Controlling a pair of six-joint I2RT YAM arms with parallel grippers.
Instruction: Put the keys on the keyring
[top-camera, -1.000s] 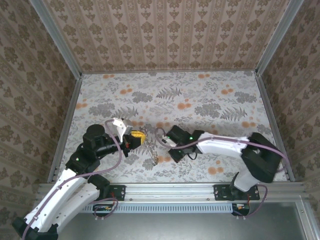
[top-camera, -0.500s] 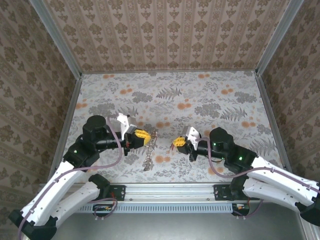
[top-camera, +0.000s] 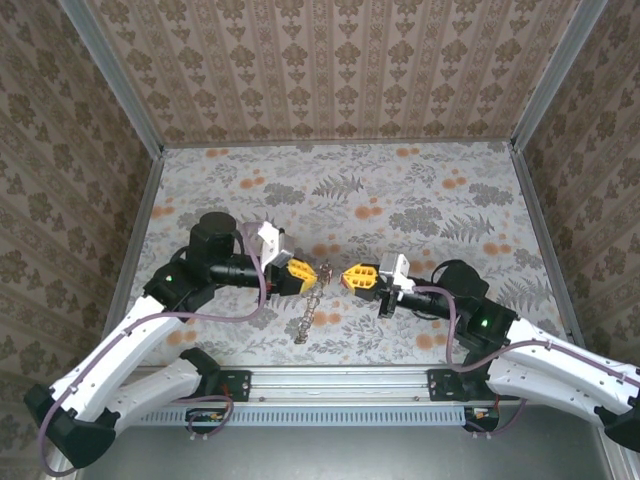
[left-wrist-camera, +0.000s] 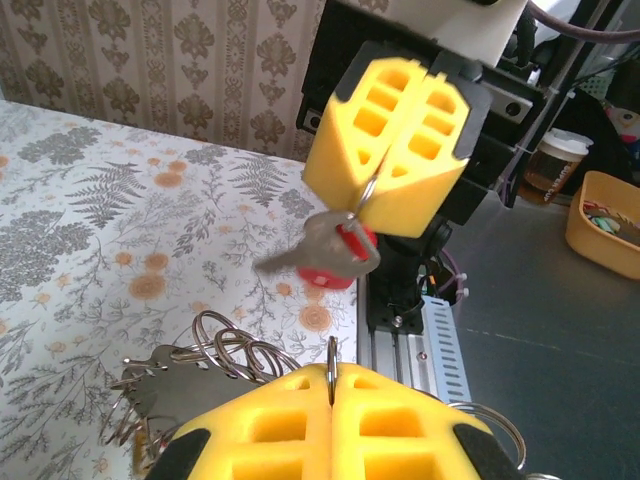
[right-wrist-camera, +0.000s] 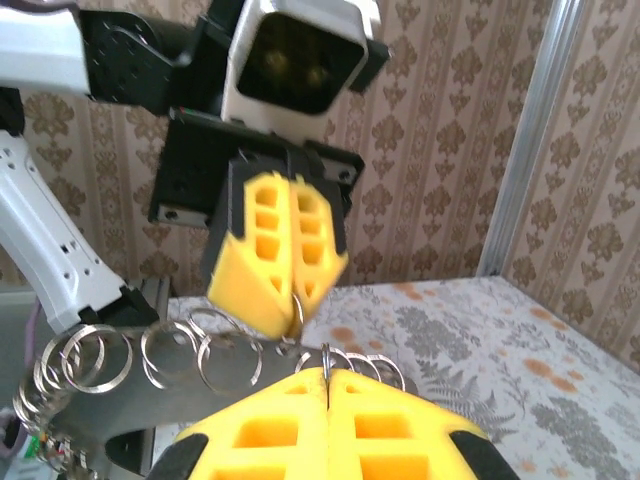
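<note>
My left gripper (top-camera: 304, 275) and right gripper (top-camera: 350, 278) face each other tip to tip above the near middle of the table. In the left wrist view my left gripper (left-wrist-camera: 331, 372) is shut on the keyring (left-wrist-camera: 331, 355), a thin metal ring. Several linked rings (left-wrist-camera: 215, 350) and a grey metal plate (left-wrist-camera: 170, 390) hang beside it. The right gripper (left-wrist-camera: 372, 195) pinches a small ring from which a key (left-wrist-camera: 335, 258) with a red head dangles. In the right wrist view my right gripper (right-wrist-camera: 328, 372) is shut on that thin ring, just below the left gripper's yellow pads (right-wrist-camera: 275, 250).
The chain of rings (top-camera: 307, 318) hangs from the left gripper high above the floral tablecloth (top-camera: 340, 190). Patterned walls close in the back and both sides. An aluminium rail (top-camera: 340, 382) runs along the near edge between the arm bases.
The left gripper has moved right with the ring chain, towards the right gripper. The right arm has swung round and lifted, so the two grippers now meet tip to tip.
</note>
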